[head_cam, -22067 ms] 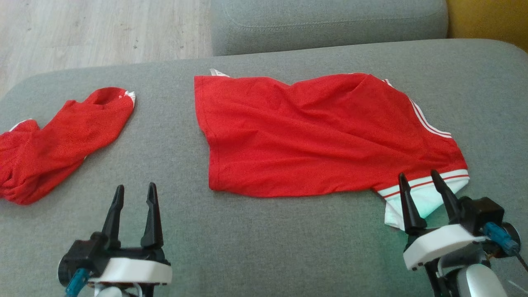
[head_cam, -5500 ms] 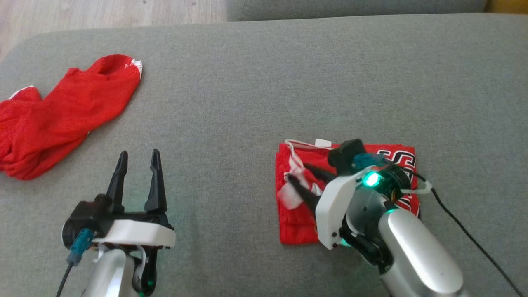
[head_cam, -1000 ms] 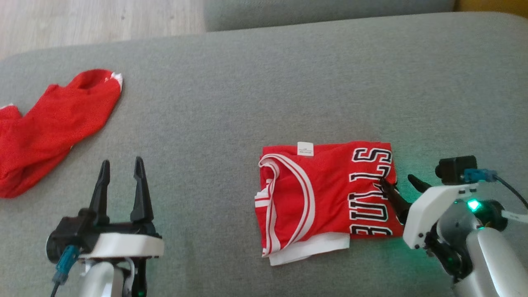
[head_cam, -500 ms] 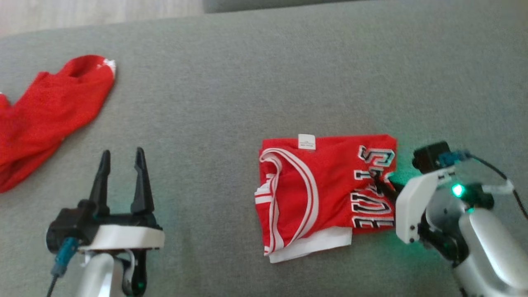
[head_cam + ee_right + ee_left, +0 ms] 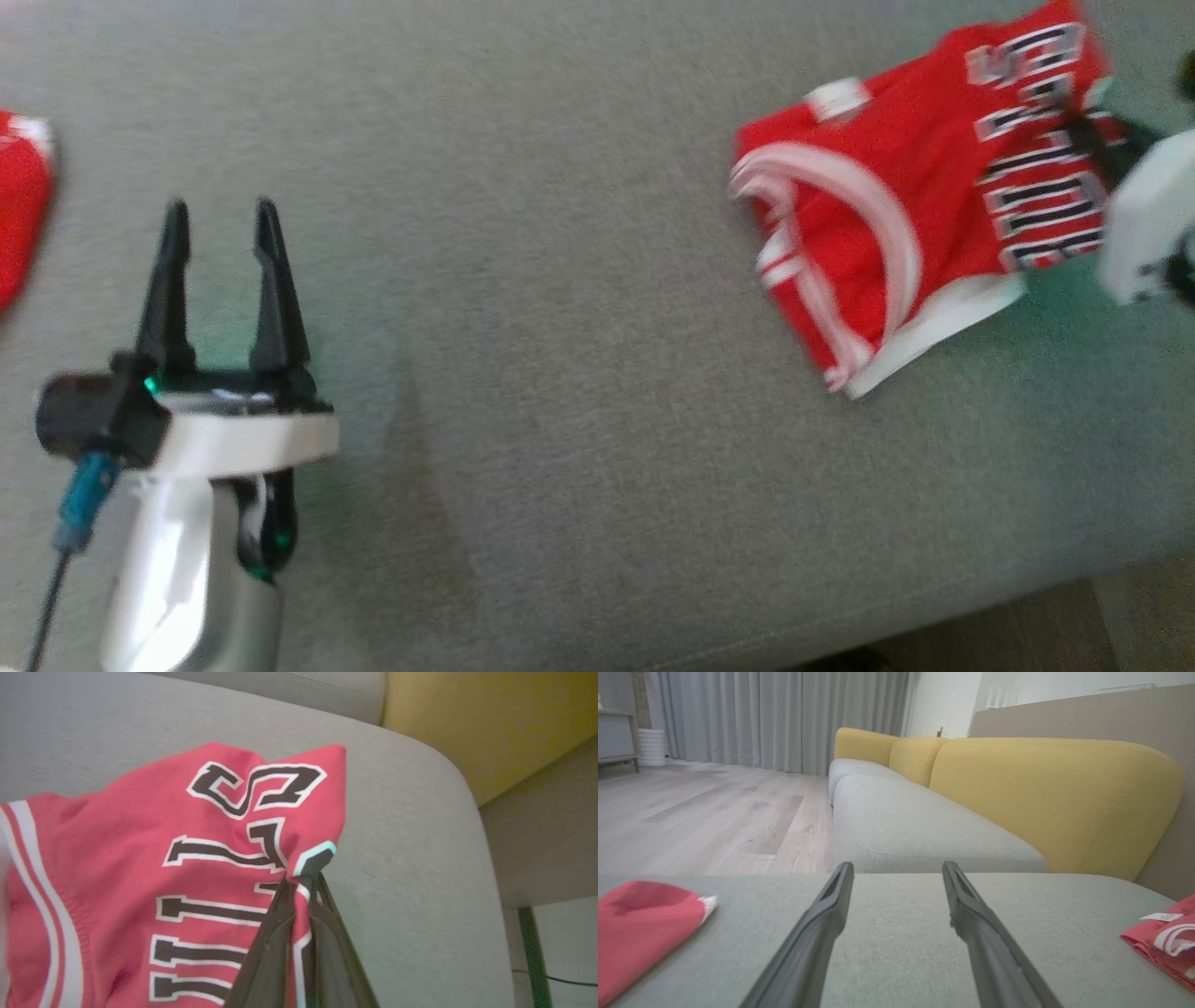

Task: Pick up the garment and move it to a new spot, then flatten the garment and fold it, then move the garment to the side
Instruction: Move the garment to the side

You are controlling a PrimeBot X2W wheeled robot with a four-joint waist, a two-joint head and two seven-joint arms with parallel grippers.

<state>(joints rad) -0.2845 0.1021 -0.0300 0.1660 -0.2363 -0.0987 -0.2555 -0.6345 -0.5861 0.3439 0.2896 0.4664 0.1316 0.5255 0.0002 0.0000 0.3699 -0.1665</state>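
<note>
A folded red jersey [image 5: 896, 215] with black-and-white lettering and white trim lies on the grey sofa seat [image 5: 579, 308], at the upper right of the head view. My right gripper [image 5: 301, 882] is shut on the jersey [image 5: 140, 868], pinching its right edge beside the lettering; its white body shows at the head view's right edge [image 5: 1144, 224]. At the far right of the left wrist view a corner of the jersey [image 5: 1164, 940] shows. My left gripper [image 5: 219, 219] stands open over bare cushion at the lower left, with nothing between its fingers [image 5: 896, 877].
A second red garment [image 5: 19, 205] lies at the seat's left edge [image 5: 640, 924]. Yellow backrests [image 5: 1055, 798] and another grey cushion [image 5: 915, 830] stand beyond. The seat's front edge and wooden floor [image 5: 1027, 625] show at the head view's lower right.
The head camera has swung, shifting the whole picture. The right gripper has closed on the jersey's right edge, and the jersey now sits skewed, dragged toward the right.
</note>
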